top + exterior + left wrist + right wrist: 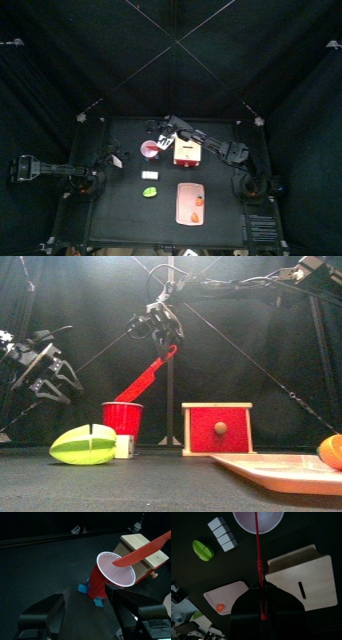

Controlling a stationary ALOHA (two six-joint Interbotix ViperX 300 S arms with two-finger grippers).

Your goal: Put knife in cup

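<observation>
Nearest the front edge of the counter (160, 491) lies a flat, salmon-pink rectangular tray (274, 472) with a low rim and a smooth, plastic look. A small, round orange piece (331, 452) sits on it. To the left lies a green, leaf-shaped block (83, 445) with a pale stripe, and a small white block (123, 446) stands just beside it.

Behind these stands the cup (122, 418), a glossy pinkish-red tumbler that widens toward the top and is paler inside. It rests on the counter, with pieces of blue tape around its foot. Just to its right stands a square box (218, 428) with red edges, pale wood-like panels and a dark slot in its top.

The right arm reaches in from above and across the middle, wrist bent down. Its pincer (158, 324) is clamped on the handle of the knife (150, 376), a thin, flat, smooth red strip. The knife slants down steeply to the left, and its tip is at the cup's mouth, within the rim. I cannot tell whether it touches the inside.

The left arm hangs back at the left, well apart from the things. Its pincer (97, 614) is spread wide and empty, and it points toward the cup.
</observation>
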